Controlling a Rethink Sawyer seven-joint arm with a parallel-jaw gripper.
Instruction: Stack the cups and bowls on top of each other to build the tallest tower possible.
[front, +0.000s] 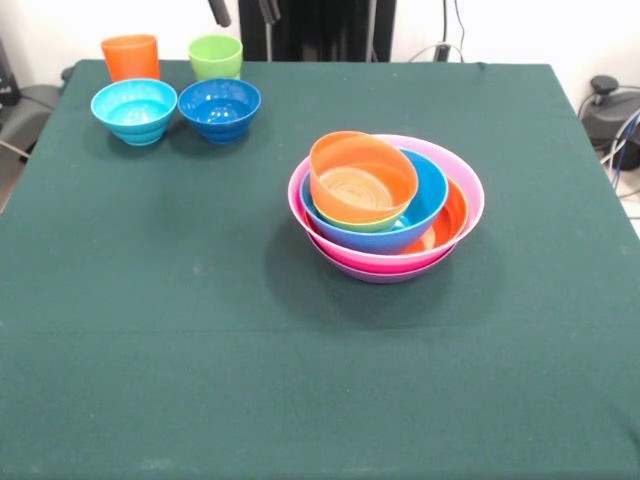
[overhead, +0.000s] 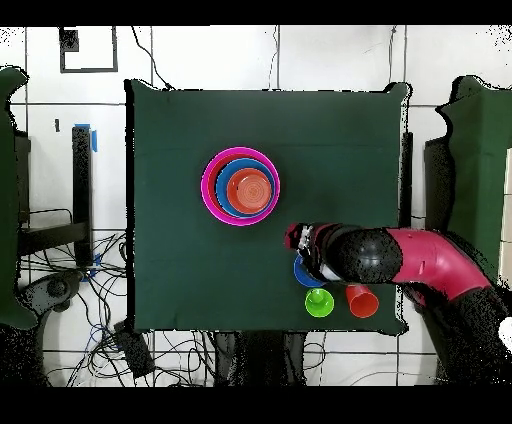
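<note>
The tower (front: 385, 205) stands right of the table's middle: a purple bowl at the bottom, then pink, large orange and large blue bowls, a small lime green bowl, and a small orange bowl (front: 360, 178) tilted on top. It also shows in the overhead view (overhead: 240, 186). At the far left stand the orange cup (front: 130, 57), the lime green cup (front: 215, 56), the light blue bowl (front: 134, 110) and the dark blue bowl (front: 219, 108). My gripper (front: 243, 10) shows only two tips at the top edge, apart and empty, above and behind the dark blue bowl. Overhead, my gripper (overhead: 297, 238) hovers by the dark blue bowl (overhead: 303, 272); the arm hides the light blue bowl.
The table (front: 200, 330) is covered in dark green cloth. Overhead, the green cup (overhead: 319, 302) and the orange cup (overhead: 361, 299) stand near the table's bottom edge. Cables and equipment lie around the table on the floor.
</note>
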